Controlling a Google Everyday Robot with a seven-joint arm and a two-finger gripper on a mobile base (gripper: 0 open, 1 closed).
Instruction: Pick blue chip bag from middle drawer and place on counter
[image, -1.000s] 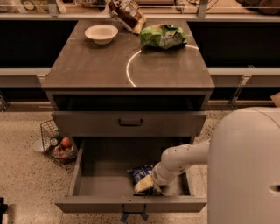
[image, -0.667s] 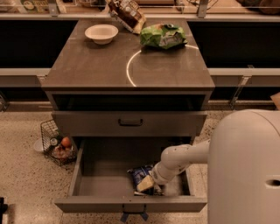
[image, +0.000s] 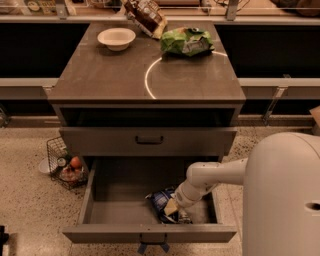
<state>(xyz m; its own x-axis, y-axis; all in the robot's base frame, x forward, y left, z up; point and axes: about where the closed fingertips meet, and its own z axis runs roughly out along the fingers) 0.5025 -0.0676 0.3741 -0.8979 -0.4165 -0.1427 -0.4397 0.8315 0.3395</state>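
Note:
The blue chip bag (image: 161, 201) lies crumpled on the floor of the open middle drawer (image: 100, 215), right of centre near its front wall. The drawer has a small blue strap at its front handle. My white arm reaches down into the drawer from the right, and the gripper (image: 172, 207) is pressed onto the bag's right part. The counter (image: 110, 75) above is a grey-brown slab marked with a thin white curved line.
On the counter stand a white bowl (image: 116, 38), a green crinkled bag (image: 186, 41) and a brown-red bag (image: 145, 16) at the back. A shut drawer with a dark bar handle (image: 149, 140) sits above the open one. A wire basket (image: 64, 164) stands on the floor at left.

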